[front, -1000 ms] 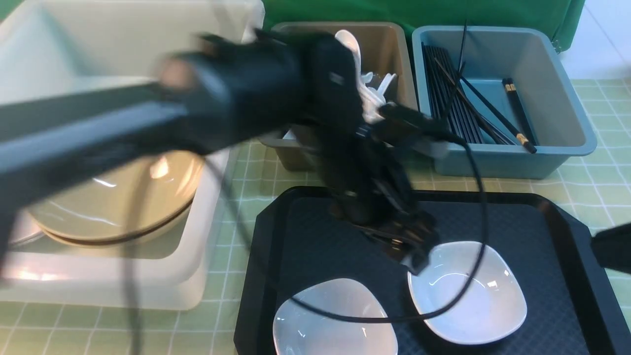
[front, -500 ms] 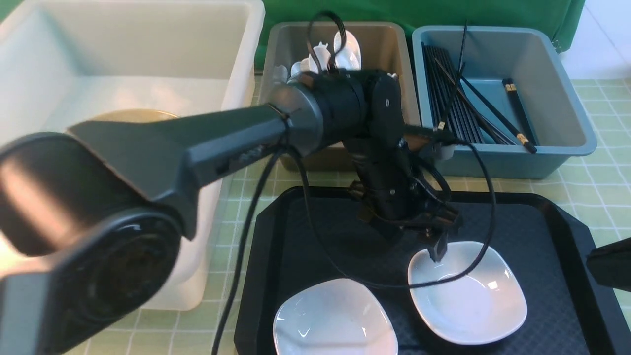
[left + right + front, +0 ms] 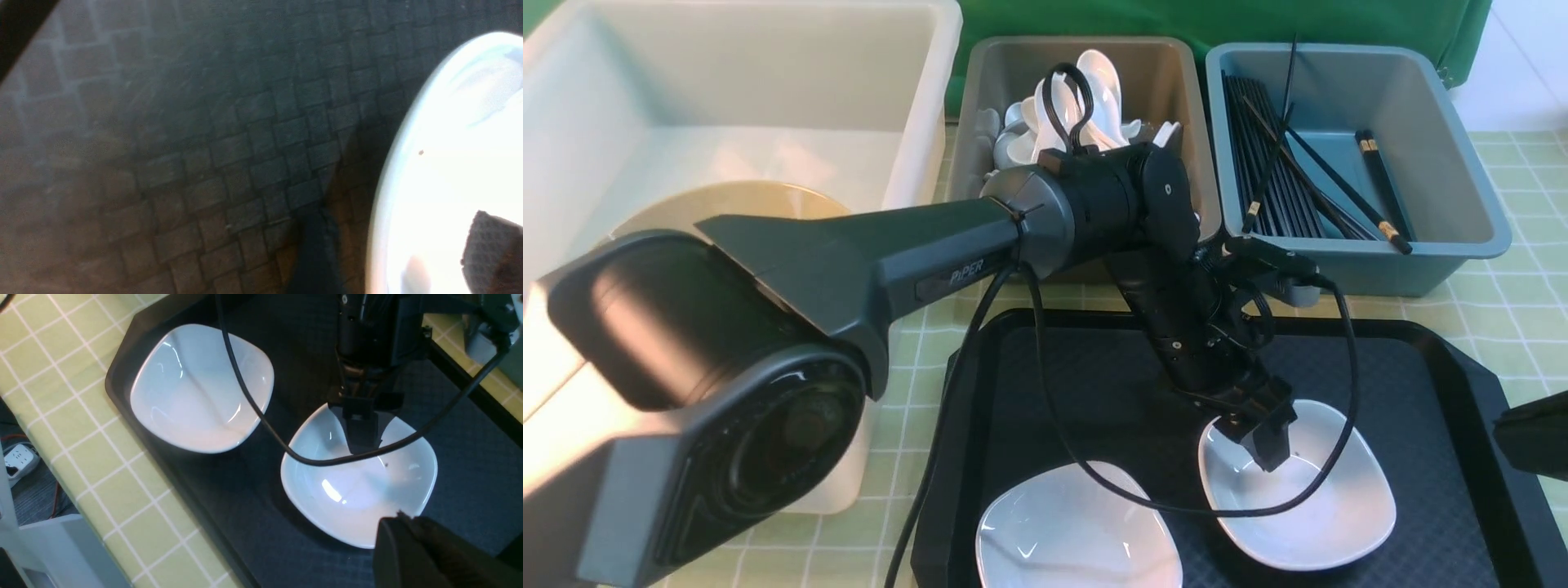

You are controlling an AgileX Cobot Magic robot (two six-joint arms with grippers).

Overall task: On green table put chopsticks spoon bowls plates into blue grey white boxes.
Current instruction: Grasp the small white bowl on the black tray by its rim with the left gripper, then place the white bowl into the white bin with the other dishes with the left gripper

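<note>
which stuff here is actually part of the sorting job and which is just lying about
Job:
left plate, right plate, spoons, chopsticks, tan bowl, white tub, grey box, blue box, green table

Lying about:
black tray, power strip, green cloth

A pale green, white-gridded table (image 3: 1527, 269) holds a black woven-check tray (image 3: 1094, 384) with glossy white plates (image 3: 1307, 531) at lower centre; across the top, a milky white tub (image 3: 768, 73), grey bin (image 3: 1168, 82) and blue bin (image 3: 1380, 273).
</note>
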